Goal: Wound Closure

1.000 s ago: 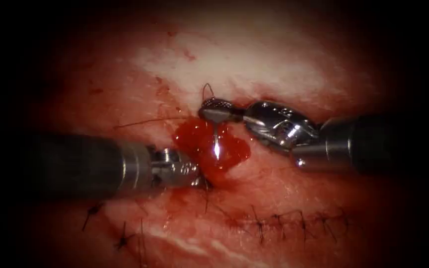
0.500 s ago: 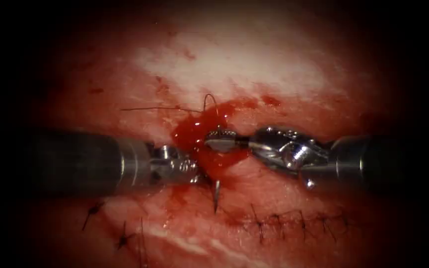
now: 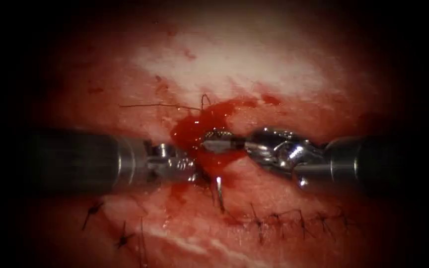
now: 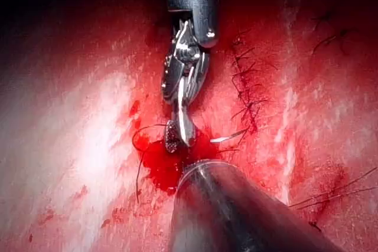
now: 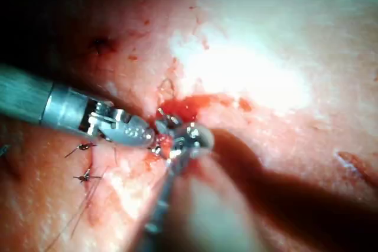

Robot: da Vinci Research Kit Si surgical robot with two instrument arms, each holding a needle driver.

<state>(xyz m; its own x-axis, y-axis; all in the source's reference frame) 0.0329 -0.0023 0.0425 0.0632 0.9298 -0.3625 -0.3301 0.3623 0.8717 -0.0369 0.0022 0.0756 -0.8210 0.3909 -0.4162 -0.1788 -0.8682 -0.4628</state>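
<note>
We see our right tool (image 3: 218, 144) clamped on the curved needle (image 3: 219, 189) at its upper end, over the pool of red fluid (image 3: 194, 131) at the cut in the tissue (image 3: 254, 69). The needle's shining tip points down toward the row of finished stitches (image 3: 299, 221) and seems to lie clear of the tissue. Our left tool (image 3: 192, 171) sits just left of it, its grip too hidden for us to judge; thread (image 3: 157, 105) trails off leftward.
</note>
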